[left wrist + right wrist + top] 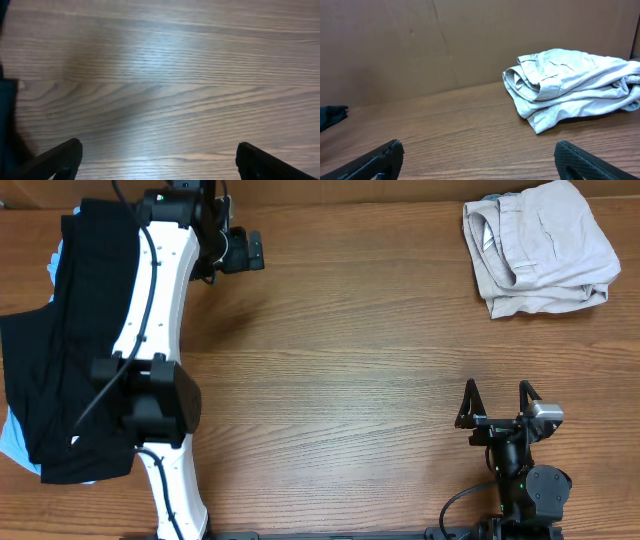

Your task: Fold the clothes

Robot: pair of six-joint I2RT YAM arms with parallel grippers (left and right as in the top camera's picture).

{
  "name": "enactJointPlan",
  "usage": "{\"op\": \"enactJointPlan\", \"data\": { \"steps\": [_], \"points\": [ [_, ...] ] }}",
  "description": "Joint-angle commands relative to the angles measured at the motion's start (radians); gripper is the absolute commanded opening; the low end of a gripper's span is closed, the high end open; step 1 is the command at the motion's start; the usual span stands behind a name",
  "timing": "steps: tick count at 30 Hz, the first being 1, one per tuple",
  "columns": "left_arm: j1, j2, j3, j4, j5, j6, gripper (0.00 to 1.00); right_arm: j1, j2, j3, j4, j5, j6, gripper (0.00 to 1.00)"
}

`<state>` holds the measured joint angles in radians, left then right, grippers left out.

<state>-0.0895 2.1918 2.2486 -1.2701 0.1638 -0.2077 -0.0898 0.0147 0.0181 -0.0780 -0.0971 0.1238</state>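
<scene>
while the beige shorts sit folded, the dark heap waits under the left arm

the beige shorts [540, 245] lie bundled at the far right corner of the table [350, 380]. they are straight ahead of the right gripper [497, 408], whose fingers stand spread and hold nothing. what probably comes next is the black clothes [55, 350], heaped along the left edge with their long axis running from the far side toward the near side. the left arm [150, 310] is much the nearer and in fact lies across the heap. yet the left gripper [245, 252] points nearly straight down, fingers wide apart over bare wood. its wrist view shows only a dark strip at the left edge. the arm hides part of the heap, the blue cloth [15, 445] peeks out only in slivers, and how many garments lie there cannot be told.
</scene>
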Motion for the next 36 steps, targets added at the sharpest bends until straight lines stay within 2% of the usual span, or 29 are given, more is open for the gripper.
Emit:
{"op": "enactJointPlan", "data": {
  "steps": [1,7,10,14,19,30,36],
  "points": [
    [-0.01,-0.156,0.013,0.001,0.008,-0.009,1.0,0.007,-0.012,-0.01,0.005,-0.002,0.005,1.0],
    [0.04,-0.328,-0.062,0.071,0.01,0.002,1.0,0.007,-0.012,-0.01,0.006,-0.002,0.005,1.0],
    [0.081,-0.436,-0.234,0.195,0.015,-0.001,1.0,0.007,-0.012,-0.01,0.005,-0.002,0.005,1.0],
    [0.137,-0.612,-0.558,0.442,0.078,-0.011,1.0,0.007,-0.012,-0.01,0.005,-0.002,0.005,1.0],
    [0.155,-0.809,-0.896,0.672,0.092,-0.009,1.0,0.007,-0.012,-0.01,0.005,-0.002,0.005,1.0],
    [0.155,-1.254,-1.516,1.004,0.034,-0.006,1.0,0.007,-0.012,-0.01,0.005,-0.002,0.005,1.0],
    [0.155,-1.535,-1.79,1.122,0.018,-0.006,1.0,0.007,-0.012,-0.01,0.005,-0.002,0.005,1.0]
  ]
}}
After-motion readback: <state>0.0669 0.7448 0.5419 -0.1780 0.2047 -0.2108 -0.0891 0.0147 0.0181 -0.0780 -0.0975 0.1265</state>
